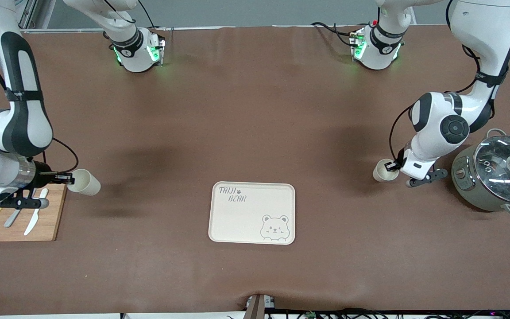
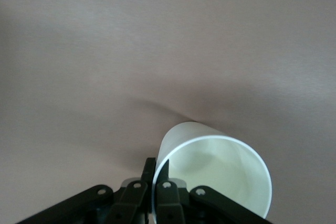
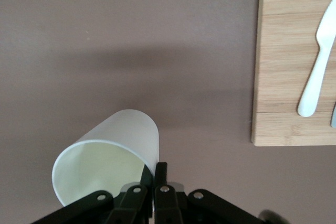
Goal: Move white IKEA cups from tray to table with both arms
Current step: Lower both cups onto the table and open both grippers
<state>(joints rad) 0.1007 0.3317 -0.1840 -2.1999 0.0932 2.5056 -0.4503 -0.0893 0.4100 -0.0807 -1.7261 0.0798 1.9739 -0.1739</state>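
My right gripper (image 1: 70, 179) is shut on the rim of one white cup (image 1: 86, 182) and holds it tilted on its side over the brown table beside the cutting board. In the right wrist view the gripper (image 3: 156, 174) pinches the cup's (image 3: 113, 153) wall, one finger inside and one outside. My left gripper (image 1: 388, 167) is shut on the rim of the other white cup (image 1: 382, 172), also tilted, over the table beside the pot. In the left wrist view the gripper (image 2: 157, 169) pinches this cup's (image 2: 220, 171) rim the same way.
The empty bear-print tray (image 1: 224, 235) lies mid-table, nearer the front camera than both cups. A grey-green lidded pot (image 1: 494, 177) stands at the left arm's end. A wooden cutting board (image 1: 47, 221) with lemon slices and white cutlery (image 3: 317, 72) lies at the right arm's end.
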